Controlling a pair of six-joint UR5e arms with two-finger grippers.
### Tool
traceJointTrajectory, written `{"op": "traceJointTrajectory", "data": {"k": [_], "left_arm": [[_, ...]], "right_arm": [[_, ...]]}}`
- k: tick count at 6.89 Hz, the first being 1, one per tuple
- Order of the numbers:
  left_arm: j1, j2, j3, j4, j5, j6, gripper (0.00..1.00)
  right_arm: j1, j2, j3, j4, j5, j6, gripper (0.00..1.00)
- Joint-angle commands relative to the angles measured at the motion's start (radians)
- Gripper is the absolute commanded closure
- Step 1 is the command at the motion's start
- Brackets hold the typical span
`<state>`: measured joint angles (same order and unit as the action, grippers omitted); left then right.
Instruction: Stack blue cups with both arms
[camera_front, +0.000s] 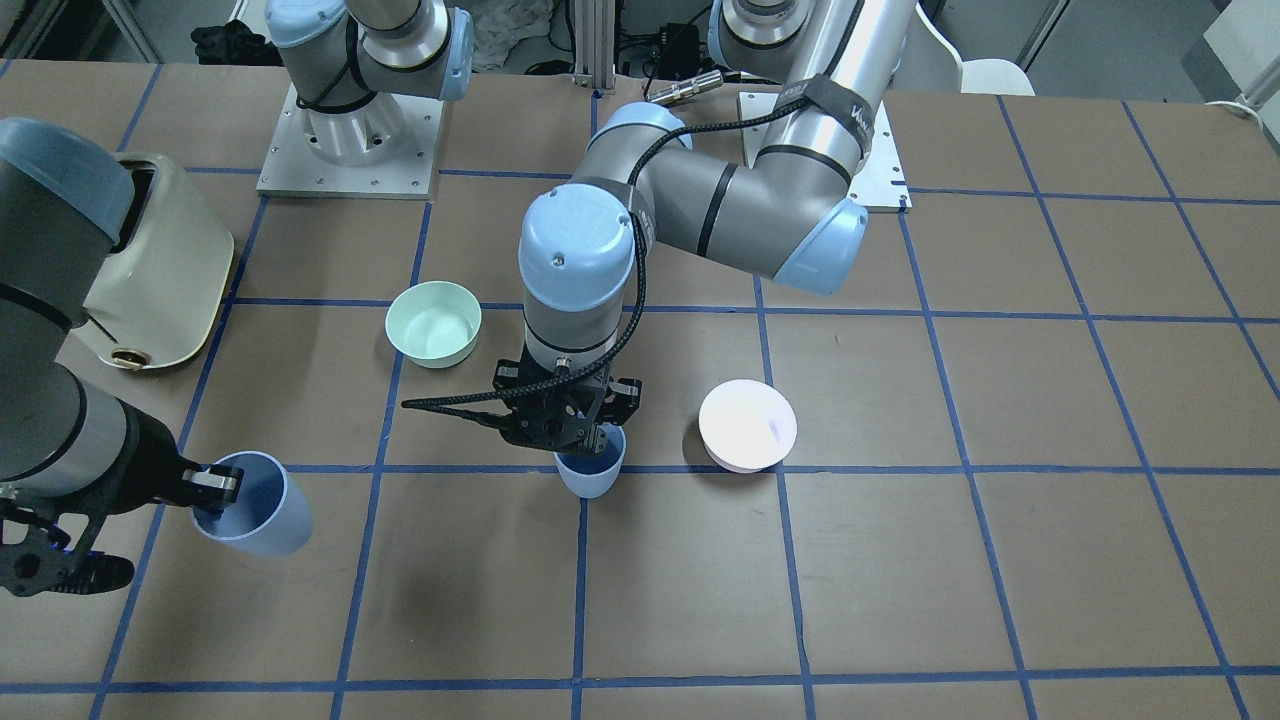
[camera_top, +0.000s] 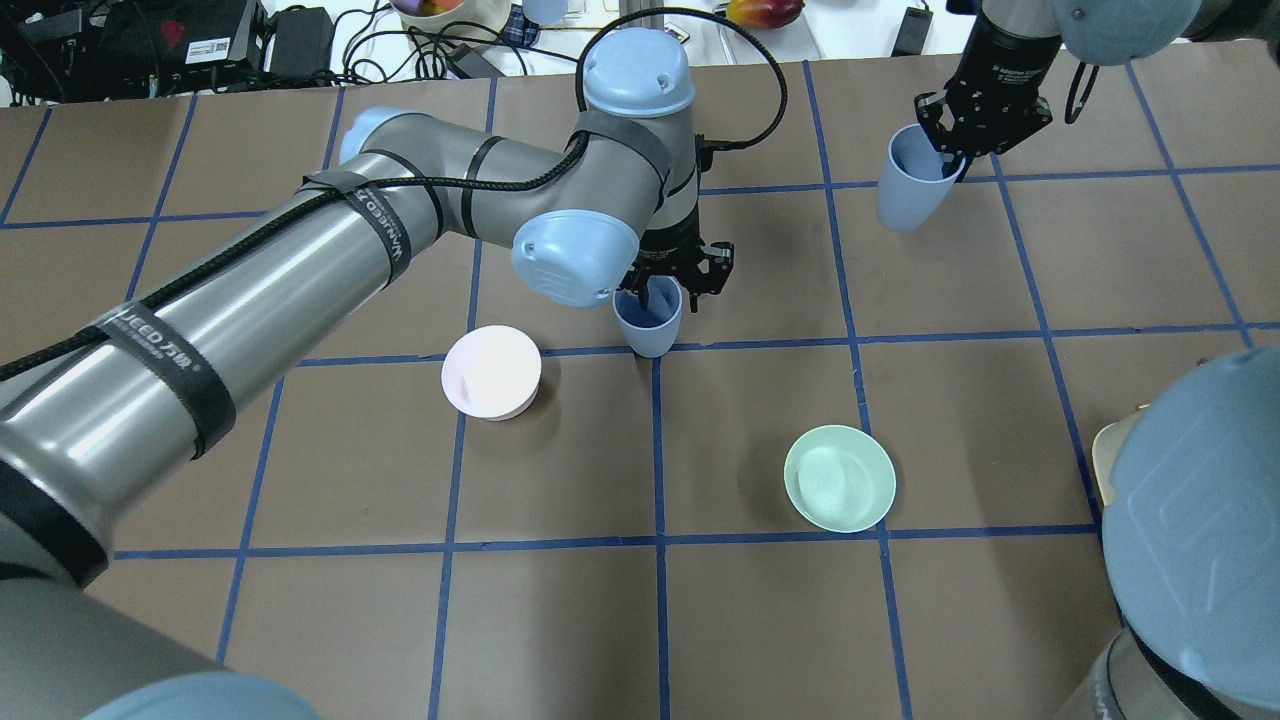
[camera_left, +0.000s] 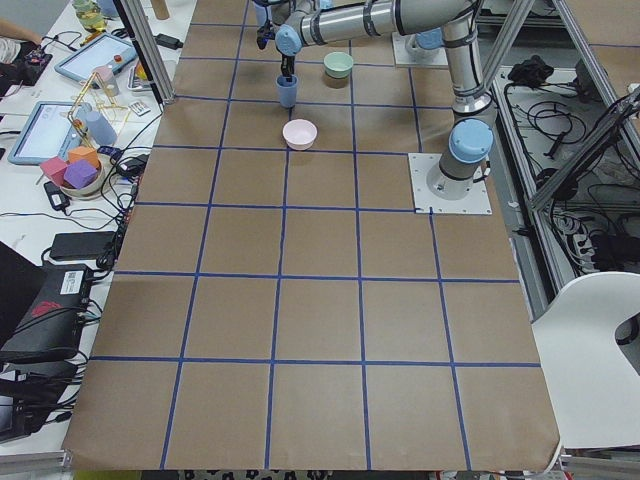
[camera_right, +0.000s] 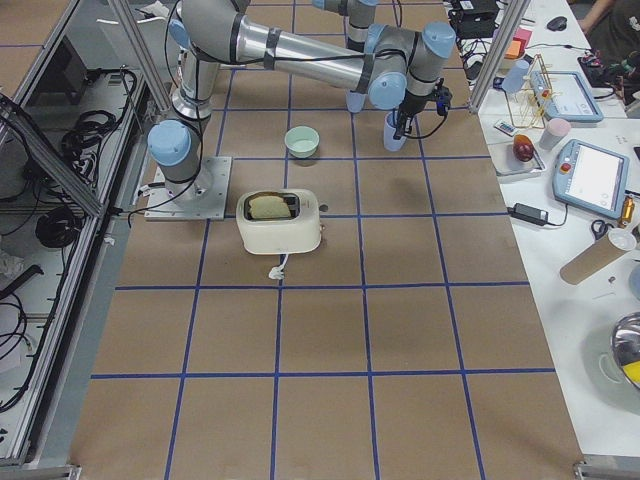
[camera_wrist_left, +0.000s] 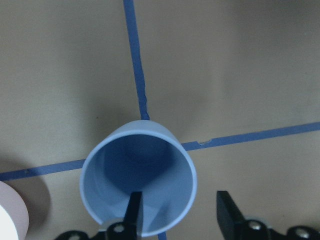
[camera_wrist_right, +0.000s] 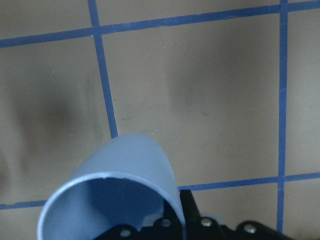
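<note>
A: Where do the two blue cups sit?

B: The centre cup (camera_front: 592, 478) stands upright on the bench (camera_front: 900, 560), on a crossing of the blue tape lines, between the pink bowl (camera_front: 748, 425) and the mint bowl (camera_front: 433, 322) and touching neither. The lifted cup (camera_front: 255, 515) hangs tilted from the right end effector (camera_front: 205, 490), well apart from the first and, as far as I can judge, clear of the bench

A: And the end effectors?

B: The right one is clamped on the lifted cup's rim, one finger inside the mouth and one outside. The left end effector (camera_front: 598, 432) is just over the centre cup with its fingers (camera_wrist_left: 132, 212) spread: in the wrist view one hovers above the mouth and the other hangs outside the wall, with a gap on each side, so nothing is gripped yet

A: How will these cups handle?

B: They look like thin, smooth plastic, so I'd expect them to be very light, a little springy at the rim and slippery. A hard squeeze could push the mouth oval, and a weak one could let the cup swing or slide, as the tilt on the right one suggests

A: Best place to hold?

B: The rim, pinching one wall from inside and out. That leaves the tapered body free to drop into the other cup. The centre cup may skate on the bench if nudged sideways, so I'd bring the fingers together squarely on the wall
</note>
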<state>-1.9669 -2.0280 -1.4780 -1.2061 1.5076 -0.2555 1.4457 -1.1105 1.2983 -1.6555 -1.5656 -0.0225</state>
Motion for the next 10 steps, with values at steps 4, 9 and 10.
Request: {"op": "traceJointTrajectory", "data": {"k": [4, 9, 10], "left_arm": [[0.222, 0.328, 0.024, -0.355, 0.000, 0.218, 0.00], [0.332, 0.457, -0.129, -0.199, 0.006, 0.347, 0.00], [0.332, 0.460, -0.131, -0.197, 0.006, 0.344, 0.00]], "right_arm": [[0.328, -0.046, -0.001, 0.034, 0.066, 0.395, 1.00], [0.456, -0.032, 0.015, 0.036, 0.091, 0.512, 1.00], [0.456, -0.032, 0.025, 0.036, 0.091, 0.512, 1.00]]}}
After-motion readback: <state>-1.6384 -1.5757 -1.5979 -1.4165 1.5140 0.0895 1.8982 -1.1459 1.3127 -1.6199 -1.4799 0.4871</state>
